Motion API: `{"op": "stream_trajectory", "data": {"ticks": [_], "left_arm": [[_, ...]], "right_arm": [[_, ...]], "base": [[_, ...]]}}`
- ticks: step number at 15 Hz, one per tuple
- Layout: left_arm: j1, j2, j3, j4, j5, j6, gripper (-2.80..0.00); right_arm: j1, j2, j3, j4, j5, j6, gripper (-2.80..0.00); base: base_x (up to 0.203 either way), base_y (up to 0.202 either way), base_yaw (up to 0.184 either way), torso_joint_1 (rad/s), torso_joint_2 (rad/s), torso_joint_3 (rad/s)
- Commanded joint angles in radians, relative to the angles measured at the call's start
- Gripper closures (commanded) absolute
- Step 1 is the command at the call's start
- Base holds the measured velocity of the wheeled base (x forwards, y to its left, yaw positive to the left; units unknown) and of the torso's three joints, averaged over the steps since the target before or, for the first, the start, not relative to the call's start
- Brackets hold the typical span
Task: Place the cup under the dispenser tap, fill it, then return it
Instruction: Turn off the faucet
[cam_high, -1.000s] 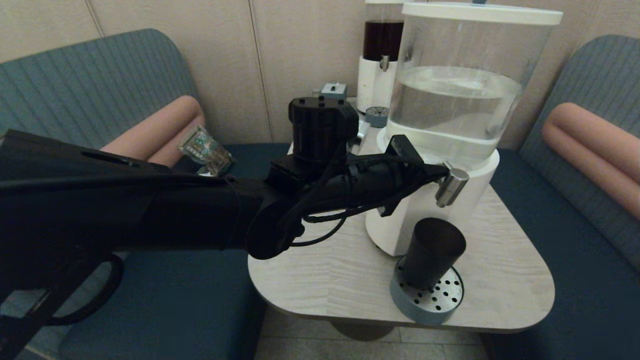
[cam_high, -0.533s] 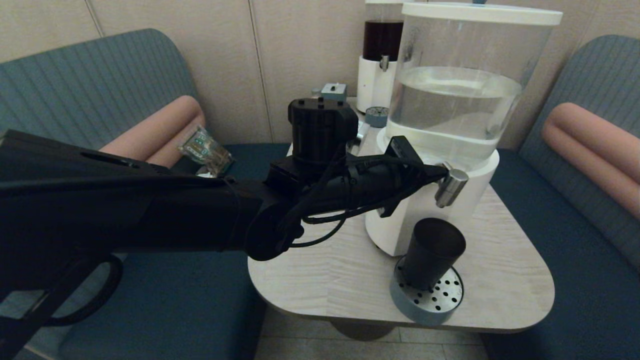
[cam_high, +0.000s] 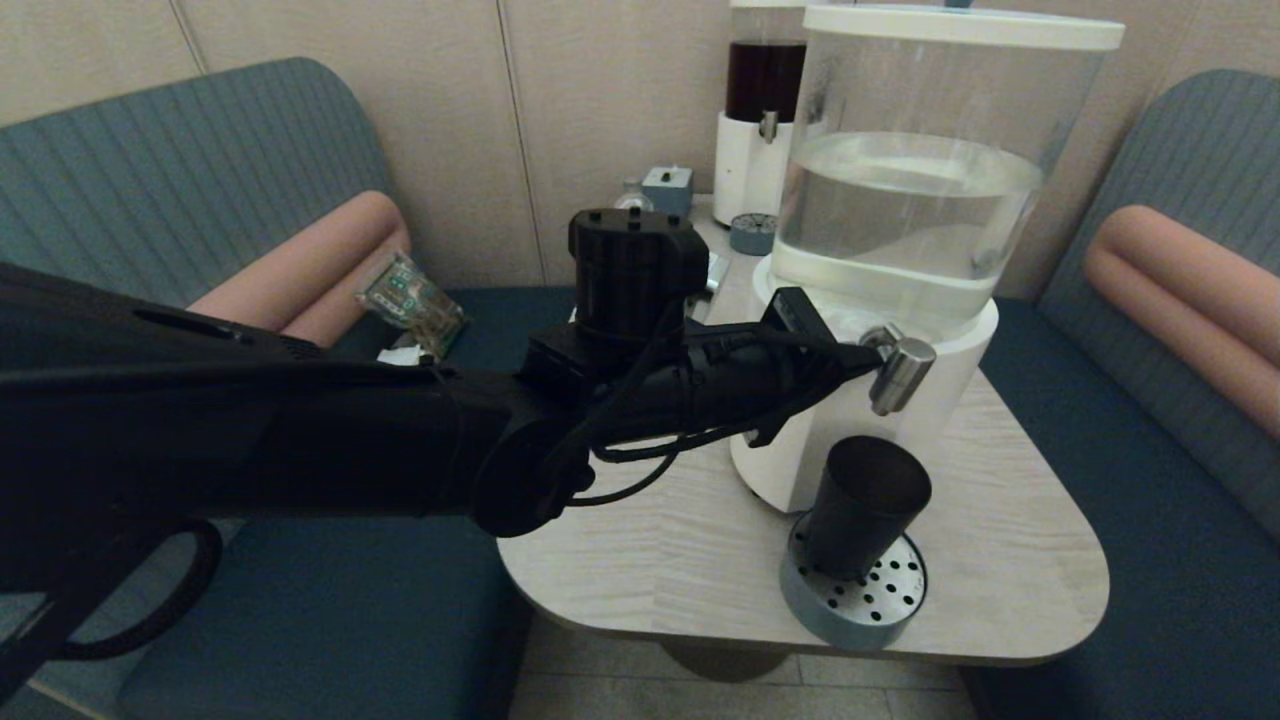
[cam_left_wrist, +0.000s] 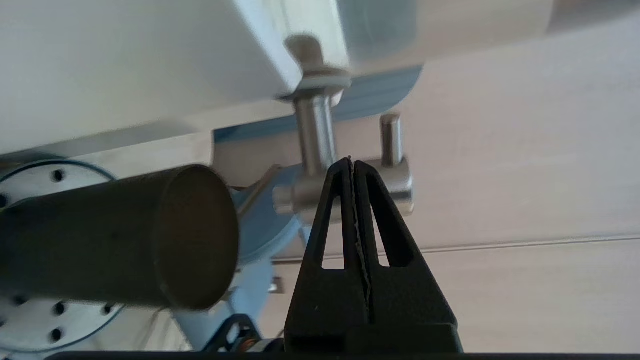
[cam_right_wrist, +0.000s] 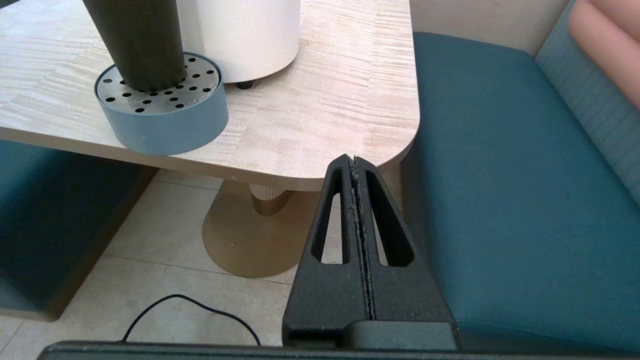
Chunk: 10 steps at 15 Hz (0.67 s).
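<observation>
The black cup (cam_high: 865, 505) stands upright on the round perforated drip tray (cam_high: 805, 612), right beneath the brushed-steel dispenser tap (cam_high: 900, 372) of the big white-based dispenser (cam_high: 850, 430). My left arm reaches across from the left. Its left gripper (cam_high: 868, 352) is shut, with nothing held, tips at the tap's near side. In the left wrist view the shut left gripper (cam_left_wrist: 351, 162) lies right in front of the tap (cam_left_wrist: 395, 180), with the cup (cam_left_wrist: 125, 235) beside it. No stream shows. The right gripper (cam_right_wrist: 354, 160) hangs shut off the table's front corner.
The clear tank (cam_high: 910, 180) holds water. A slimmer dark-liquid dispenser (cam_high: 765, 80) and a small grey box (cam_high: 667, 187) stand behind on the light wooden table (cam_high: 1000, 540). Teal benches (cam_high: 1150, 520) flank the table on both sides. A clear packet (cam_high: 410, 295) lies on the left bench.
My left arm has drawn back a little to the left, so the shut tips sit slightly off the tap's side. Cup and tap have not moved.
</observation>
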Motion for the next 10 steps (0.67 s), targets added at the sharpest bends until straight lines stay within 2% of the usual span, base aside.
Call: {"op": "stream_trajectory", "data": {"ticks": [1, 6, 8, 10], "left_arm": [[0.004, -0.05, 0.051, -0.004, 0.011, 0.019, 0.0], [0.029, -0.262, 0.308, 0.001, 0.079, 0.156, 0.0], [0.039, -0.347, 0.438, -0.021, 0.143, 0.248, 0.0], [0.04, -0.416, 0.571, -0.09, 0.208, 0.329, 0.0]], "right_arm": [[0.0, 0.0, 0.015, -0.001, 0.0, -0.001, 0.0], [0.0, -0.001, 0.015, -0.001, 0.0, -0.001, 0.0], [0.0, 0.0, 0.015, -0.001, 0.0, -0.001, 0.0], [0.0, -0.001, 0.015, -0.001, 0.0, -0.001, 0.0]], "base": [[0.0, 0.0, 0.0, 0.0, 0.0, 0.0], [0.0, 0.0, 0.0, 0.0, 0.0, 0.0], [0.0, 0.0, 0.0, 0.0, 0.0, 0.0], [0.0, 0.0, 0.0, 0.0, 0.0, 0.0]]}}
